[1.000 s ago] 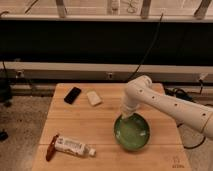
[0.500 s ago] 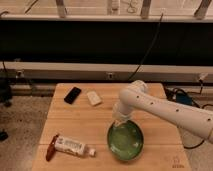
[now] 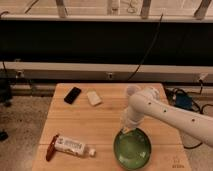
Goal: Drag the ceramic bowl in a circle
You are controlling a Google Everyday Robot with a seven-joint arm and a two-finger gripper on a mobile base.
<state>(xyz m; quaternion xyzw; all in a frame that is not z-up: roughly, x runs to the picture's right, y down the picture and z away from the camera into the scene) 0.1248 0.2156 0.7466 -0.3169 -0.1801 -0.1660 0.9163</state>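
The green bowl (image 3: 132, 148) now sits close to the front edge of the desk (image 3: 100, 122), right of centre, after sliding forward and a little leftward over the last second from a spot nearer the middle of the right half. That shift looks like one arc of the circle, so the drag appears to be under way rather than finished. The gripper (image 3: 126, 129) is down at the bowl's far rim, at the end of the white arm (image 3: 165, 112) reaching in from the right; whether it is pinching the rim or merely pressing on it, I cannot tell. Further out, a white bottle (image 3: 70, 146) lies near the front left corner, and a phone (image 3: 72, 95) and a pale soap bar (image 3: 94, 98) lie toward the back left.
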